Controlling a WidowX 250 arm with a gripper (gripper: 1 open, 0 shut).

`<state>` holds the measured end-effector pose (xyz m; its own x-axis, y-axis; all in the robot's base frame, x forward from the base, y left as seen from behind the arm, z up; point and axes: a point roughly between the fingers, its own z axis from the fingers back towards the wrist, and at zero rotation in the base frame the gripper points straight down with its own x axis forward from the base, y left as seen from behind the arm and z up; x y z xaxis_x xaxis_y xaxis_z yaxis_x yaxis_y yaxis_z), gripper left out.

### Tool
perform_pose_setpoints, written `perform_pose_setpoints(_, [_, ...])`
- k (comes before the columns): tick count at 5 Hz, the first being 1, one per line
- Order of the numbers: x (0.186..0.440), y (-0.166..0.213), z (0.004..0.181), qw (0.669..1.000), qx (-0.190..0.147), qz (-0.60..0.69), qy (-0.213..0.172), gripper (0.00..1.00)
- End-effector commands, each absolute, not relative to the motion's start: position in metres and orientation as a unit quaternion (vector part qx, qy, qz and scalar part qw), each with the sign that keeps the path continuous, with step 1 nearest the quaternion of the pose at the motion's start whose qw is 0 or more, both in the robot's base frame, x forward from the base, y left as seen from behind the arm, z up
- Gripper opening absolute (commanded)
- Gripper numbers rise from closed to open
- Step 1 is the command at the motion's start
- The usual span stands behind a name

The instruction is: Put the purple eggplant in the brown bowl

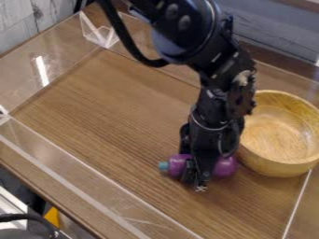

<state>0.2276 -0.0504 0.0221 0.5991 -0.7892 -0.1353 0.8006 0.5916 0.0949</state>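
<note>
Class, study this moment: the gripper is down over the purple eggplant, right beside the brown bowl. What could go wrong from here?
1. The purple eggplant is glossy and rounded, so it may slip from the gripper on lifting.
2. The brown bowl sits very close; its thick rim could be bumped during the move across.

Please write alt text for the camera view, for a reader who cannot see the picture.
A black robot arm reaches straight down, its gripper closed around a small purple eggplant lying on a wooden table. An empty light-brown wooden bowl stands just right of the eggplant. Clear plastic walls surround the table.
</note>
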Motion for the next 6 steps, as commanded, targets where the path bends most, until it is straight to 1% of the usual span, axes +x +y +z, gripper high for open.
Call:
perform_pose_setpoints(1, [0.238, -0.049, 0.049, 0.912, 0.078, -0.402, 0.009, 0.00])
perform_pose_setpoints(2, [0.246, -0.052, 0.065, 0.923, 0.078, -0.377, 0.009, 0.00])
perform_pose_setpoints(3, [0.255, -0.058, 0.075, 0.931, 0.077, -0.355, 0.008, 0.00])
perform_pose_setpoints(5, [0.248, -0.103, 0.060, 0.939, 0.076, -0.336, 0.007, 0.00])
perform_pose_setpoints(6, [0.256, -0.122, 0.059, 0.946, 0.075, -0.316, 0.007, 0.00])
